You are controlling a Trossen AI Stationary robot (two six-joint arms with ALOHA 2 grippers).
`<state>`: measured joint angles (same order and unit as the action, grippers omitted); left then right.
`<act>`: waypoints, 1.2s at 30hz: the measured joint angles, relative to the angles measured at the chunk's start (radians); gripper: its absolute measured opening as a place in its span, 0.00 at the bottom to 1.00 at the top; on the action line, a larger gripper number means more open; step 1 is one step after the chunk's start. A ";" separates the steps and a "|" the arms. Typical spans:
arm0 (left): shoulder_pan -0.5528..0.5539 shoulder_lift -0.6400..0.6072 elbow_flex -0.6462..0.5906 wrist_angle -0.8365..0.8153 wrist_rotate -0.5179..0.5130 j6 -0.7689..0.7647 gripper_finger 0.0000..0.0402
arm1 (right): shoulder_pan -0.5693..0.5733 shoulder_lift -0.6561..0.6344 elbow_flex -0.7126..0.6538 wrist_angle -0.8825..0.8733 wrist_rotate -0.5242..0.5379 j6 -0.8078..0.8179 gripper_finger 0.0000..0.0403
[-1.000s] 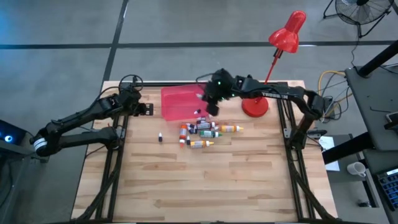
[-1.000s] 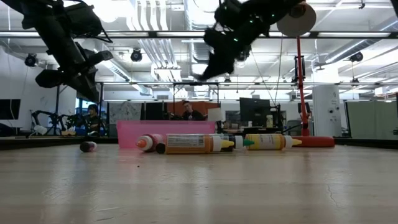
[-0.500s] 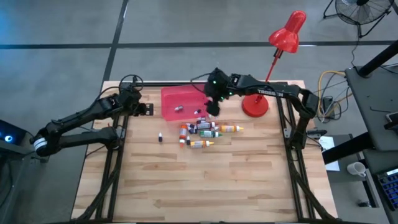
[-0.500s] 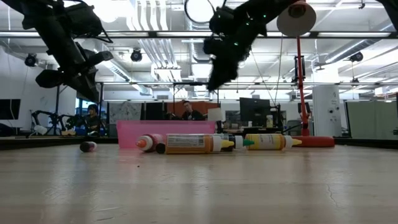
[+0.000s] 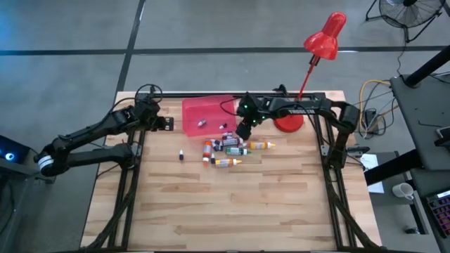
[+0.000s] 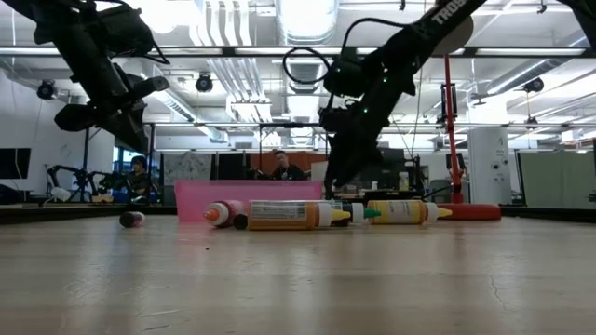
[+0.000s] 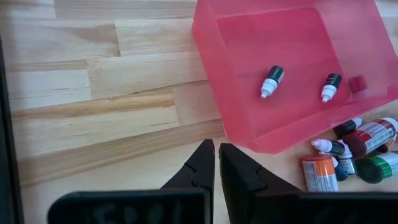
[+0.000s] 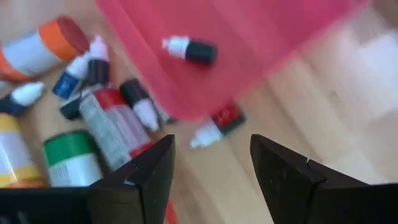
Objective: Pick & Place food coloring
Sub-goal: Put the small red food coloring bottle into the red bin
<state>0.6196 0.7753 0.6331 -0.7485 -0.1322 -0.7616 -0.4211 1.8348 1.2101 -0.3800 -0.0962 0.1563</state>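
Observation:
The food coloring bottles lie in a heap [image 5: 228, 147] on the wooden table, just near of the flat pink tray [image 5: 193, 109]. Two small dark bottles [image 7: 272, 81] [image 7: 330, 87] lie inside the tray. One tiny bottle [image 5: 181, 155] lies alone to the heap's left. My right gripper [image 5: 243, 129] [image 8: 211, 158] is open and hangs low over the heap's far edge. A small red-and-dark bottle [image 8: 217, 124] lies on the table ahead of its fingers, untouched. My left gripper [image 7: 216, 158] is shut and hovers left of the tray [image 7: 249, 134].
A red desk lamp stands with its base [image 5: 288, 121] at the table's far right, close behind my right arm, and its head [image 5: 325, 39] reaches beyond the far edge. The near half of the table [image 5: 232, 204] is bare wood.
My right gripper has come down from high beside the tray's right end and moved a little toward the near edge, ending low over the heap. A small bottle lies in the tray where none showed a second ago.

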 joint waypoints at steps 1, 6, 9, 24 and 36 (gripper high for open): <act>0.000 0.000 0.000 0.000 0.000 0.000 0.00 | 0.002 0.004 -0.001 0.020 0.028 -0.018 0.50; 0.000 0.000 0.000 0.000 0.000 0.000 0.00 | 0.001 0.028 -0.005 0.076 0.138 -0.109 0.50; 0.000 0.000 -0.001 0.000 0.000 0.000 0.00 | 0.003 0.031 -0.005 0.131 0.118 -0.111 0.50; 0.000 0.000 -0.001 0.000 0.000 -0.002 0.00 | -0.023 -0.013 -0.004 0.192 0.173 0.121 0.50; -0.001 0.000 -0.001 0.000 0.000 0.002 0.00 | -0.047 0.050 -0.122 0.086 0.012 0.555 0.50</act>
<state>0.6186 0.7753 0.6319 -0.7486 -0.1322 -0.7597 -0.4685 1.8850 1.0885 -0.2938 -0.0845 0.7108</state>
